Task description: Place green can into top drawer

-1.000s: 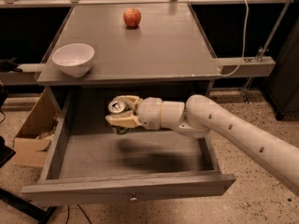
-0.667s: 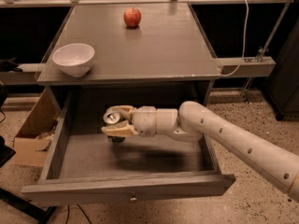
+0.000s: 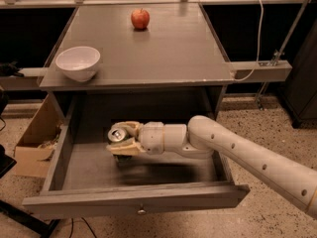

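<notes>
- Grey wood marks the wide, shallow top drawer (image 3: 89,202), pulled open towards us beneath the grey tabletop (image 3: 163,48).
- The cream two-finger gripper (image 3: 120,139) sits inside it, left of centre, opening around the small green can with the silver top (image 3: 117,135), which leans over.
- Since a second ago, gripper and can have sunk lower and slightly left, nearer the drawer floor.
- We judge that the release is under way; we cannot tell whether the can touches the floor.
- The round red apple (image 3: 140,19) and white bowl (image 3: 78,62) rest on the tabletop.
</notes>
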